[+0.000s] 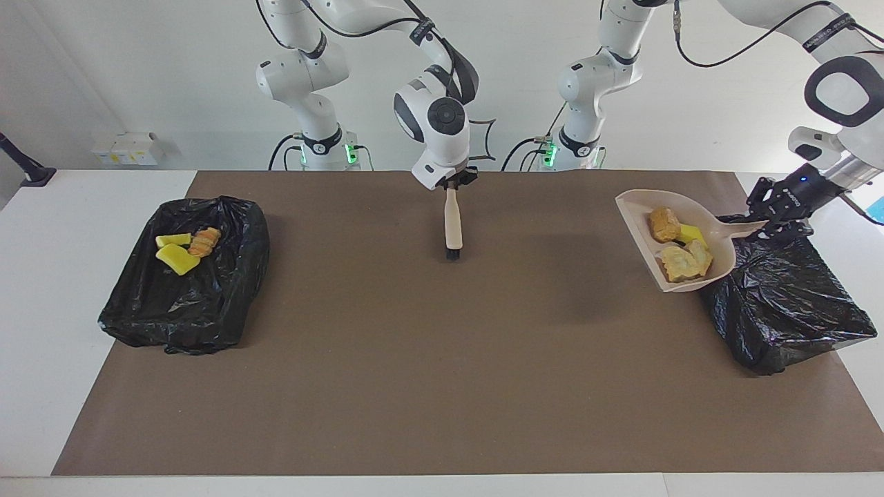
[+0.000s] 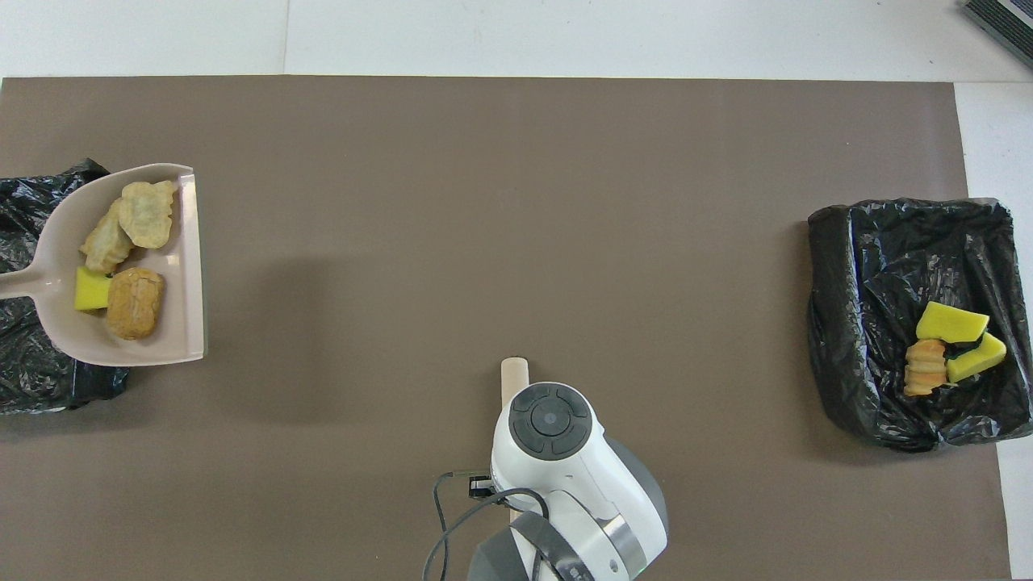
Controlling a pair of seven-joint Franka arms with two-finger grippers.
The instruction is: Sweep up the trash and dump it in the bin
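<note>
My left gripper (image 1: 782, 212) is shut on the handle of a beige dustpan (image 1: 637, 207), held in the air over the black-lined bin (image 1: 787, 310) at the left arm's end. The pan (image 2: 48, 242) carries trash: two pale tan chunks (image 2: 145, 214), a yellow wedge (image 2: 90, 289) and an orange-brown bun (image 2: 133, 303). Its mouth points toward the table's middle. My right gripper (image 1: 454, 183) is shut on a wooden brush (image 1: 453, 221) that is roughly level, bristles down, just above the mat. The overhead view shows only the brush handle's end (image 2: 514, 379).
A second black-lined bin (image 1: 207, 310) stands at the right arm's end and holds two yellow wedges (image 1: 177, 258) and an orange-brown ridged lump (image 1: 204, 241). A brown mat (image 1: 442, 379) covers the table.
</note>
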